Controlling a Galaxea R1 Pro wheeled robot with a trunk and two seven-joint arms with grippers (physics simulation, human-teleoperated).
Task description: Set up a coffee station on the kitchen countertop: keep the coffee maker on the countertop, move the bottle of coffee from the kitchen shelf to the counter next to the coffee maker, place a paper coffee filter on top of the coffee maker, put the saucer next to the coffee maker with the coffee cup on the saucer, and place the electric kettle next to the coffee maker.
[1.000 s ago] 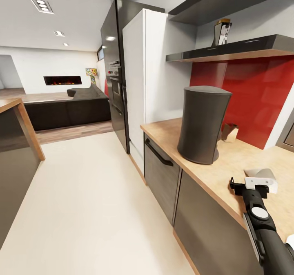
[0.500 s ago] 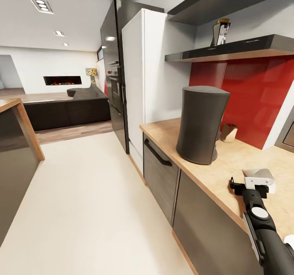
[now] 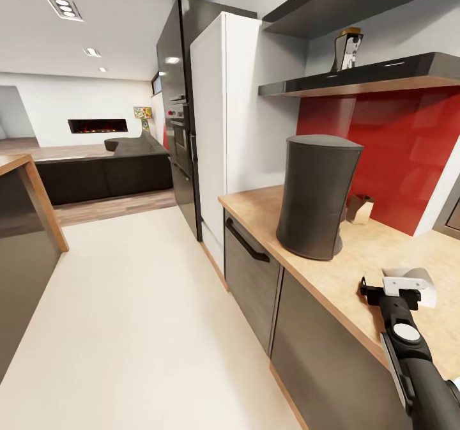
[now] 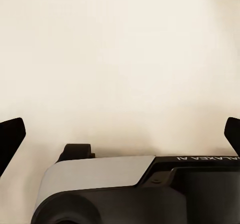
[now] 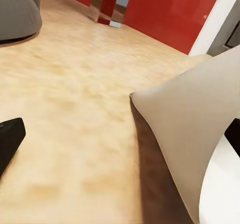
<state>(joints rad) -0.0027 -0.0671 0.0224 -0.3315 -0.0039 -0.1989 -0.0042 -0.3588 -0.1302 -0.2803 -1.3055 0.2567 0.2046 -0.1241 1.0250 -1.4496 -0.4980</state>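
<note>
Filter at right hand (perhaps gripped)

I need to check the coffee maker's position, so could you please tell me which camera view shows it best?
The head view: the coffee maker stands whole and upright on the kitchen countertop, near its front edge. The right wrist view catches just a grey curved part of it at the picture's edge. The left wrist view looks at pale floor.

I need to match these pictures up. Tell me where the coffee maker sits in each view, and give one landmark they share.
Head view: the coffee maker stands on the countertop, right of centre.
Right wrist view: its grey side shows at a corner of the picture, on the countertop.
Left wrist view: pale floor beyond the left gripper.
Shared landmark: the red back panel, in the head and right wrist views.
</note>
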